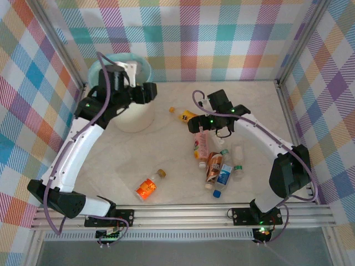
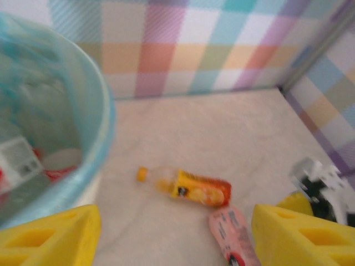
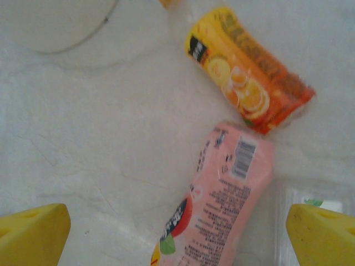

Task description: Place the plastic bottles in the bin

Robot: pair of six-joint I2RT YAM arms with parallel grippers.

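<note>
The bin (image 1: 145,65), cream with a teal bag, stands at the back left. My left gripper (image 1: 150,92) hangs open and empty beside its rim (image 2: 94,138), and a bottle or two (image 2: 22,160) lie inside. A yellow-orange labelled bottle (image 1: 183,114) and a pink labelled one (image 1: 201,145) lie on the table. My right gripper (image 1: 203,125) hovers open above them, the pink bottle (image 3: 227,199) between its spread fingers (image 3: 33,233) and the yellow-orange bottle (image 3: 249,72) just beyond. Brown (image 1: 213,166), blue (image 1: 223,177) and clear (image 1: 238,160) bottles lie in a cluster close by. An orange bottle (image 1: 148,187) lies alone near the front.
Plaid walls and aluminium rails (image 1: 280,94) enclose the pale table (image 1: 166,155). The bin's cream base (image 3: 55,22) is close to the left of the right gripper. Part of the right arm (image 2: 327,188) shows at the right of the left wrist view.
</note>
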